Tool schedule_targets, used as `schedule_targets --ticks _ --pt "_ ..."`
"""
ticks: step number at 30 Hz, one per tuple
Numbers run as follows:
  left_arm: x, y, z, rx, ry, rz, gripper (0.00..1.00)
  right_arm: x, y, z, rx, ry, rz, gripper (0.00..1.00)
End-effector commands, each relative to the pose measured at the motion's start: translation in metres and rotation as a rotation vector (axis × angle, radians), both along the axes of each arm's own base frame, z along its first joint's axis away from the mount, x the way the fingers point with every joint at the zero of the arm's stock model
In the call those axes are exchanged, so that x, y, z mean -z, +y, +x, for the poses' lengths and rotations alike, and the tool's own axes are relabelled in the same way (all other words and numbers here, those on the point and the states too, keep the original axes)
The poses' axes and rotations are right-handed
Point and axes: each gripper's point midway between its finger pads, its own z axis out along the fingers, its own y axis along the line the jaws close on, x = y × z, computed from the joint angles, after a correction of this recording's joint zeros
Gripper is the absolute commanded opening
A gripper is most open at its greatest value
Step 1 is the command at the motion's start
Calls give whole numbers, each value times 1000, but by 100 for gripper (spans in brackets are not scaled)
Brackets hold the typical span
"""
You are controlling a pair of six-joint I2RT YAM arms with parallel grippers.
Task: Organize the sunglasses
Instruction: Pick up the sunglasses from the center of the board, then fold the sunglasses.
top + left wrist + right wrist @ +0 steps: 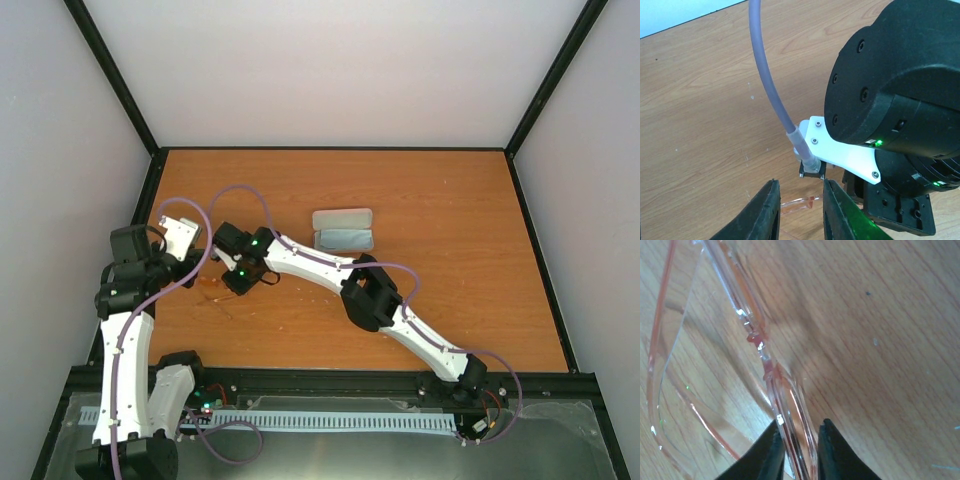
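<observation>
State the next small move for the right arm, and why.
Probably fold the gripped temple inward: the right tool pinches the sunglasses by the frame, the left tool is empty, well above them, and the case lies open.

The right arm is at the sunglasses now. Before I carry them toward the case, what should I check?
1. Left gripper on the sunglasses: it is well above them, with nothing between its fingers. Not ok.
2. Right gripper on the sunglasses: its fingers pinch the frame on both sides. Ok.
3. Case open, with nothing above it. Ok.
4. Clearance between the arms: the right wrist fills much of the left wrist view, very close. Not ok.
5. Temples folded: cannot tell.
</observation>
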Motion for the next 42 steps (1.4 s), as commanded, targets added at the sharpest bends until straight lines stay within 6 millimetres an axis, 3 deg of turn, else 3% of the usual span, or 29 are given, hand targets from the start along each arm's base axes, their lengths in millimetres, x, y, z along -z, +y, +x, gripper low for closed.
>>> schedule_targets --ticks 1,5,10,14,16,20,22,25,30,37,42 --pt "-13 -3 2 10 -38 -18 27 -9 5 7 14 -5 34 15" --pt "-12 -9 1 52 -48 -27 27 -16 3 10 34 15 49 3" --pt "-16 -24 -1 160 -99 -34 30 -40 -16 24 113 48 82 3" --pt "-19 -39 3 267 -138 -74 29 -64 -50 39 216 91 149 3" --pt "-20 -47 10 315 -140 -125 21 -81 -70 44 265 121 208 3" --pt "-22 -68 23 432 -109 -292 12 -112 -106 37 290 184 334 3" --pt "-22 -80 29 490 -102 -327 9 -115 -120 28 281 229 363 3" --pt "-27 -105 32 593 -125 -346 9 -123 -123 10 235 292 416 3" --pt "-69 -127 36 707 -172 -487 10 -133 -122 2 204 320 448 3" --pt "-69 -123 51 662 -202 -433 9 -152 -123 13 205 350 526 3" --pt "-88 -120 41 657 -299 -374 6 -157 -138 36 286 405 615 3"
